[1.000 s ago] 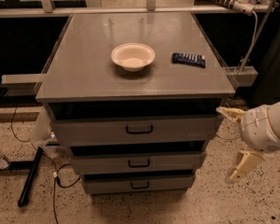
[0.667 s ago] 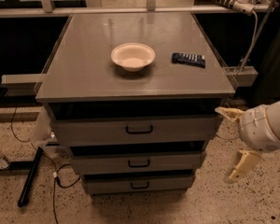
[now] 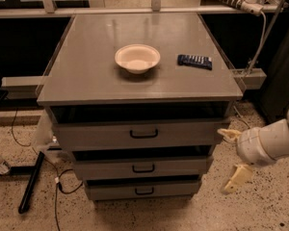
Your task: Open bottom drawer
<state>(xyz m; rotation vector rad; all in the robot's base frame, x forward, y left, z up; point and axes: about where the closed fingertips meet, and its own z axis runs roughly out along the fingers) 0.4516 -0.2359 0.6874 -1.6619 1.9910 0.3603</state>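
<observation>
Approaching bottom drawer: lowest of three, shut, near floor. Gripper right of cabinet, jaws spread wide, empty. Best: drop lower, swing left, centre on handle, pinch, pull straight toward near side.
</observation>
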